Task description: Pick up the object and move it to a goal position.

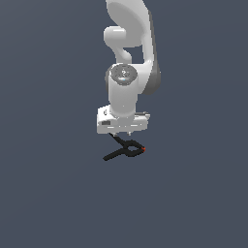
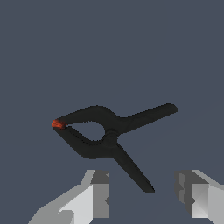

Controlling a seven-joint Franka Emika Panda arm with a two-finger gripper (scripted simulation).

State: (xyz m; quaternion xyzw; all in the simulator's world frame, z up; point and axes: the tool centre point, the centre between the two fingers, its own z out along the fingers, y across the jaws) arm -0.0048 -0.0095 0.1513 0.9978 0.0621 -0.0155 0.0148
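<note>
Spring clamp lies flat on the dark counter, directly below the gripper. It is not held.

Gripper: released. In the wrist view the two fingers stand wide apart, and one clamp handle runs into the gap between them. No contact visible. The spread looks set to straddle that handle or the looped middle, so I judge this a pre-grasp hover above the clamp.

Clamp: black, two thin handles splayed in a V, red-orange tip at the closed end.

Exterior view: the arm hangs vertically, gripper just above the clamp. Its fingers are mostly hidden by the hand, so the opening cannot be read there. Only this view shows the height above the counter.

Wrist view: finger spread and handle alignment only. No goal marker appears in either view.
</note>
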